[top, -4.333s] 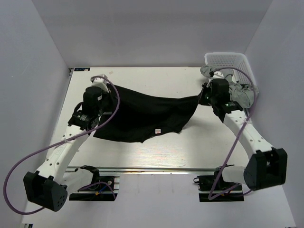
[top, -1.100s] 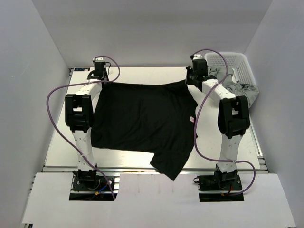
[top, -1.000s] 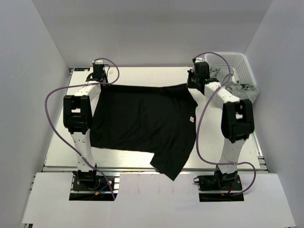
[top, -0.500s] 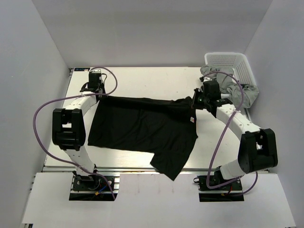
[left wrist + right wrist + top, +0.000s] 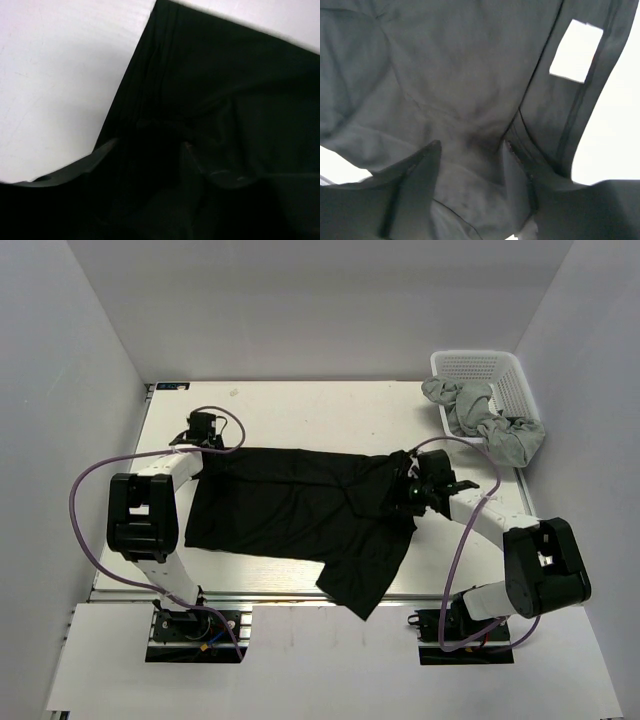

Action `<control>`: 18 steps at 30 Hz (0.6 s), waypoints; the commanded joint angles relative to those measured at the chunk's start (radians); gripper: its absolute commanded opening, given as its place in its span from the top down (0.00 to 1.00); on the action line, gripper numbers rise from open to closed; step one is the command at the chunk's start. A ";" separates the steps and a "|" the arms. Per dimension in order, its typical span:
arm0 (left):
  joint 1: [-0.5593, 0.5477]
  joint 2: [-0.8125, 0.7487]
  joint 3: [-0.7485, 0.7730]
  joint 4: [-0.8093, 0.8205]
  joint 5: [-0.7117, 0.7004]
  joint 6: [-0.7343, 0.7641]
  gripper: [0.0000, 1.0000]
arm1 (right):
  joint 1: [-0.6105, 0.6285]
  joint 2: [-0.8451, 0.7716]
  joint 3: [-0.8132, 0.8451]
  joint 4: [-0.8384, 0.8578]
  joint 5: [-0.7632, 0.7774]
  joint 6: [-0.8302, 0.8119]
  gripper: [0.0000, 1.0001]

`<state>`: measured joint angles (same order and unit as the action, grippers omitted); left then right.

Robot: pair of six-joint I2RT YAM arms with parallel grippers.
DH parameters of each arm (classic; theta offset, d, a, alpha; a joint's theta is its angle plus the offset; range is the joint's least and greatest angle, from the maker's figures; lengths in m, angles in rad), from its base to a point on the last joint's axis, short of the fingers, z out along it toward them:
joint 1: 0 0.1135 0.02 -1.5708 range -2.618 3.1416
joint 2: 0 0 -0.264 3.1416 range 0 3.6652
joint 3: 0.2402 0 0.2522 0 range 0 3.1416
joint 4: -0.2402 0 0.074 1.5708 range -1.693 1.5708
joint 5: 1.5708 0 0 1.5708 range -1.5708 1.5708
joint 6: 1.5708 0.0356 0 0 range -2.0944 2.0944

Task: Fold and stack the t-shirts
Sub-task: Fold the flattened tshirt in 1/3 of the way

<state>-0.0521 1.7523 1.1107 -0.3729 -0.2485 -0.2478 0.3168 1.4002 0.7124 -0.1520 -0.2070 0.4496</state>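
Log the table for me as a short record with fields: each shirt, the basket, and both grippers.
black t-shirt: spread on the table, far edge folded toward the near side, one corner hanging over the near edge
neck label: white, exposed
grey t-shirts: bunched in the basket, draped over its rim
basket position: far right corner
left gripper: open, over the shirt's far left corner
right gripper: open, over the shirt's right side near the label

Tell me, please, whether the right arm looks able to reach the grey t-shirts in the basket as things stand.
Probably yes. The right pincer is over the black t-shirt; the grey t-shirts spill from the basket just beyond, with only bare table between, and the arm is bent, not stretched.
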 commanded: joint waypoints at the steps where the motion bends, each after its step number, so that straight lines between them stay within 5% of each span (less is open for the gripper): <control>1: 0.001 -0.054 0.053 -0.119 -0.032 -0.047 0.30 | 0.016 -0.030 -0.007 -0.001 -0.023 -0.017 0.39; 3: 0.001 -0.066 0.078 -0.181 -0.055 -0.074 0.17 | 0.016 -0.047 0.019 -0.014 -0.005 -0.031 0.34; 4: 0.001 -0.077 0.087 -0.190 -0.055 -0.087 0.12 | 0.016 -0.059 0.053 -0.024 0.003 -0.061 0.10; 6: 0.001 -0.115 0.098 -0.176 -0.035 -0.096 0.00 | 0.019 -0.073 0.076 -0.024 0.023 -0.072 0.10; 12: 0.001 -0.123 0.135 0.034 0.282 -0.090 0.00 | 0.016 -0.005 0.211 0.015 0.077 -0.095 0.10; 18: -0.009 0.105 0.340 -0.017 0.343 -0.081 0.00 | 0.010 0.170 0.329 0.068 0.069 -0.098 0.10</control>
<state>-0.0570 1.7714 1.3705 -0.3847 -0.0029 -0.3325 0.3294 1.5116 0.9890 -0.1219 -0.1520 0.3721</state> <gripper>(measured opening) 0.995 0.903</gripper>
